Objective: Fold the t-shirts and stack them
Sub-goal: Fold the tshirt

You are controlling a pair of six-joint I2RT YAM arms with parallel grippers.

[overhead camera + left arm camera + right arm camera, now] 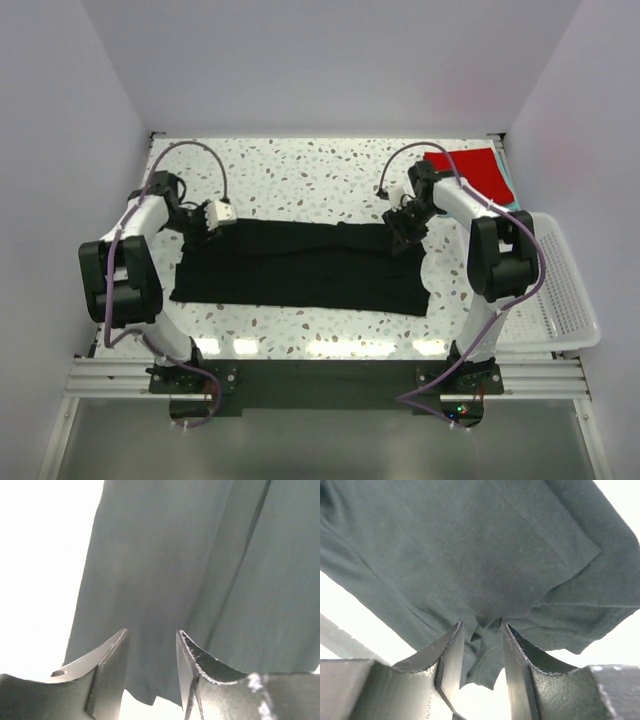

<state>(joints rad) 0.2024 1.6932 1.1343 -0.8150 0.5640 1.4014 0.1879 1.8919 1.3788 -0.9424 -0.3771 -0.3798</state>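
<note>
The black t-shirt [300, 265] lies flat on the table as a long band folded lengthwise. My left gripper [222, 213] is at its far left corner. In the left wrist view the jaws [151, 635] stand apart, with the shirt's edge [165, 570] lying between and beyond them. My right gripper [400, 235] is at the far right corner. In the right wrist view it [482, 627] is open, with a bunched sleeve hem [492, 645] between its fingers. A folded red t-shirt [465, 168] lies at the back right on a teal one [509, 198], of which only an edge shows.
A white mesh basket [560, 290] stands at the table's right edge, next to the right arm. The speckled tabletop [300, 170] is walled by white panels on the left, back and right.
</note>
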